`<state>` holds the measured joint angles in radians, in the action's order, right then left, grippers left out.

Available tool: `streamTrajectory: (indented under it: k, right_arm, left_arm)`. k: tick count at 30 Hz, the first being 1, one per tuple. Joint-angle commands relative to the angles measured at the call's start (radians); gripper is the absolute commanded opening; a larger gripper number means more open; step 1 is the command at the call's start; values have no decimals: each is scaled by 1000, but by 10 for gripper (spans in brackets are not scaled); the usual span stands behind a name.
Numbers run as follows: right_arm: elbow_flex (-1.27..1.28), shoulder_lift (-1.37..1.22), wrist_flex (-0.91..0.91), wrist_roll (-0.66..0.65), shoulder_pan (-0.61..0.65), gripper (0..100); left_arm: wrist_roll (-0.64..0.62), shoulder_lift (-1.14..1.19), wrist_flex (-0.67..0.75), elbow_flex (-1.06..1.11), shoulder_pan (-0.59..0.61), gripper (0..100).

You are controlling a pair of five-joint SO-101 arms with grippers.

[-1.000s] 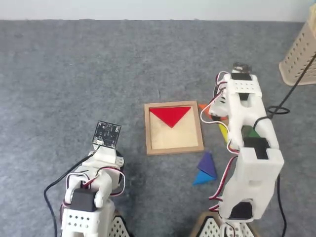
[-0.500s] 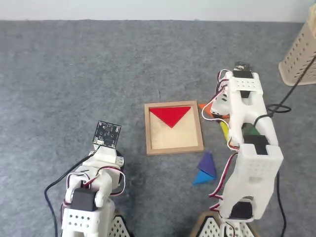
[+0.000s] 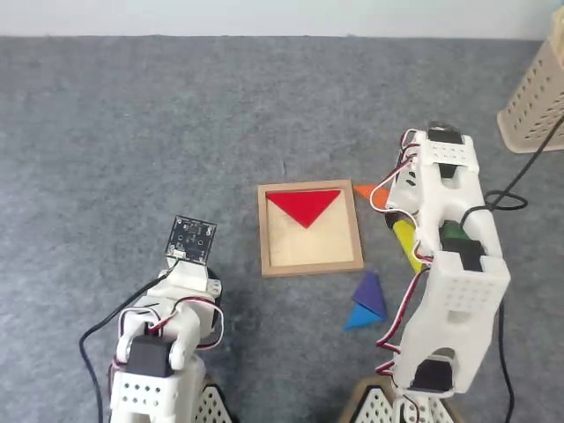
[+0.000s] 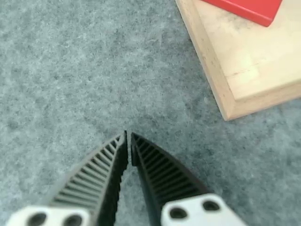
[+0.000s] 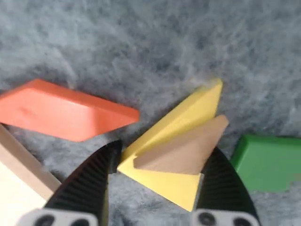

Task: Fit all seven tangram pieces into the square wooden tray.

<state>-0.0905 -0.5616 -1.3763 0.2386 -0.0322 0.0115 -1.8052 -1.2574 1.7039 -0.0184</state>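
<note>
Right gripper [image 5: 160,167]: jaws apart, straddling the yellow triangle [image 5: 176,129] and the tan triangle [image 5: 181,150] overlapping it.
Yellow triangle, high view: right of the tray [image 3: 310,265], long axis running near to far.
Neighbours: orange parallelogram [image 5: 66,113] by the tray's far right corner; green piece [image 5: 268,162] on the yellow's right.
Left gripper [image 4: 128,137]: jaws together, over grey carpet [image 3: 176,115] by the tray's near left corner.
Tray contents: red triangle [image 3: 304,205], long edge along the far wall, apex pointing near.
Loose, near right: purple triangle [image 3: 371,291], blue triangle [image 3: 359,317], touching.
</note>
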Motion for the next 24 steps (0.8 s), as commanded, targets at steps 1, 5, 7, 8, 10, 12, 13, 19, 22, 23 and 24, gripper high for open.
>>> streamTrajectory:
  k: [1, 5, 7, 8, 10, 12, 13, 19, 22, 23, 24]
  right_arm:
    - [20, 77, -4, -64, 4, 17]
    - [21, 157, -12, -84, 24, 7]
    - [28, 177, -10, -86, 25, 7]
    - [35, 185, -5, -86, 27, 7]
    - [44, 197, -4, -103, 28, 7]
    - [52, 211, -4, -141, 28, 7]
    - [54, 220, -4, -152, 28, 7]
    - [54, 292, -12, -164, 28, 7]
    - [54, 334, -4, -166, 33, 7]
    - [54, 349, 5, -178, 44, 7]
    - [54, 361, 12, -203, 58, 7]
  left_arm:
    - [-6, -21, -6, -19, 2, 12]
    - [-6, -21, -6, -19, 2, 12]
    - [-6, -21, -6, -19, 2, 12]
    - [-6, -21, -6, -19, 2, 12]
    - [-6, -21, -6, -19, 2, 12]
    - [-6, -21, -6, -19, 2, 12]
    - [-6, -21, -6, -19, 2, 12]
    - [-6, -21, -6, -19, 2, 12]
    - [-6, -21, -6, -19, 2, 12]
    - [-6, -21, -6, -19, 2, 12]
    - [-6, -21, -6, -19, 2, 12]
